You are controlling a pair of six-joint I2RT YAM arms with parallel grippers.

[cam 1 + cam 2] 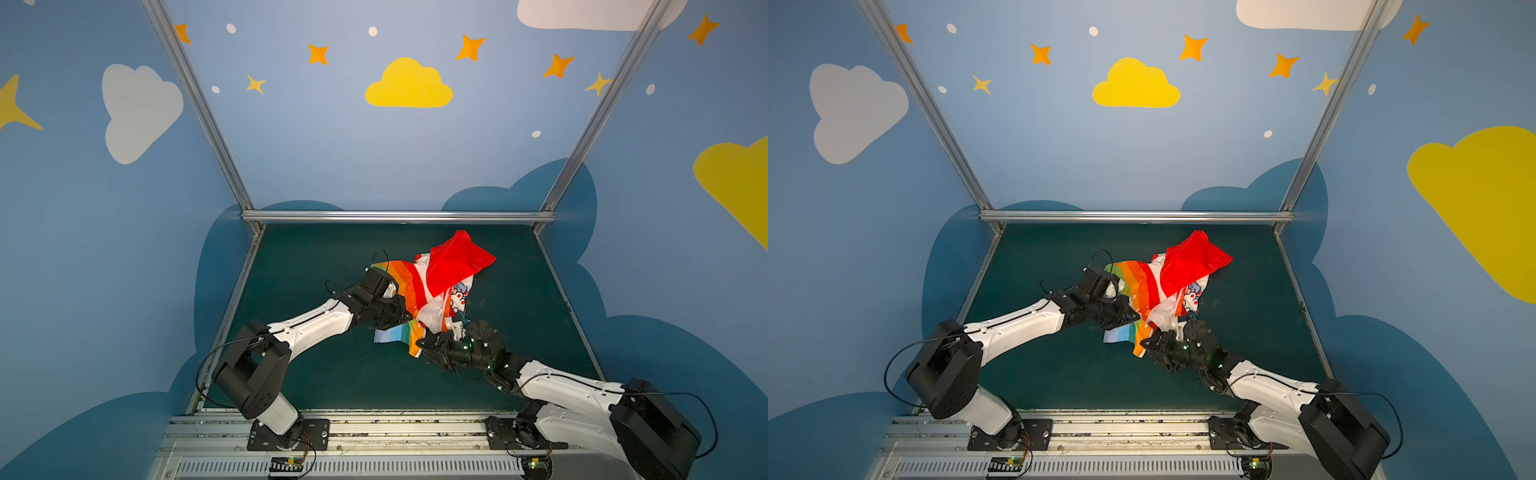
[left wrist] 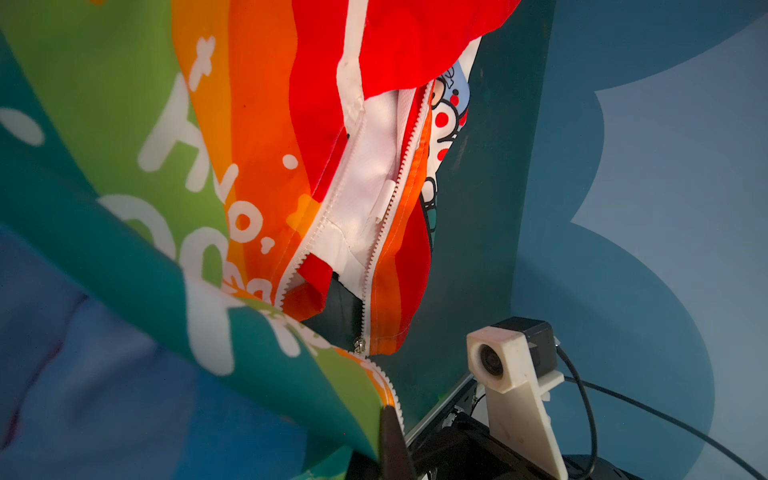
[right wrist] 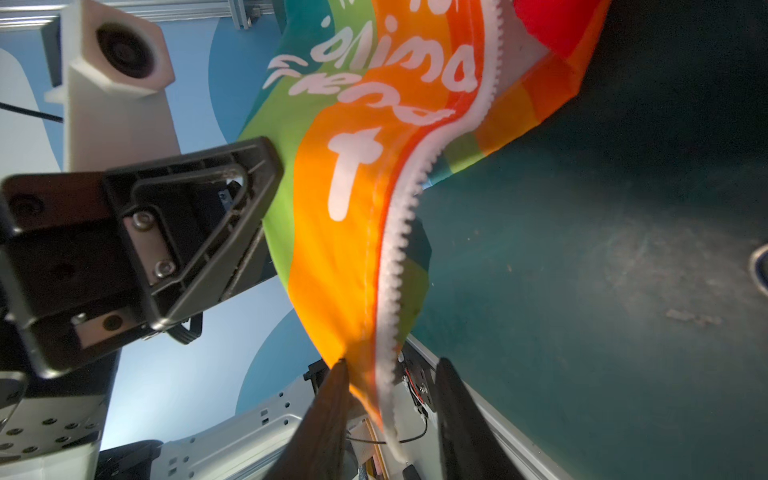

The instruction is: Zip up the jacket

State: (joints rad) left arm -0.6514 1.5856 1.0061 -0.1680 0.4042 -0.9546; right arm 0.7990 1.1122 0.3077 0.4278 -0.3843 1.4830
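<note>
Right wrist view told you the story: your right claw (image 3: pixel 392 363) stood with its fingers (image 3: pixel 332 411) apart, and the jacket (image 3: pixel 332 257) hung down between them. Orange cloth touched one finger, the white zipper teeth (image 3: pixel 395 249) ran through the gap, and the claw was not closed on either. Just past its tips the white lettering (image 3: pixel 353 166) crossed the orange and green stripes; on the far side of the cloth lay the green table (image 3: pixel 582 291).

Over to the left wrist view: your left claw (image 2: pixel 385 415) was pressed together on the jacket's toothed edge, cloth folded right over its tip. Ahead of that claw the two rows of teeth ran apart, the lining (image 2: pixel 365 174) showing white between them. The metal slider (image 2: pixel 359 345) sat at the near end of one row, close to the claw; whether the second row entered it, you could not tell.

In both top views the claws faced each other at the jacket's near hem, close together. The rest of the garment lay crumpled on the table beyond them, the red hood (image 1: pixel 457 257) farthest from both claws.
</note>
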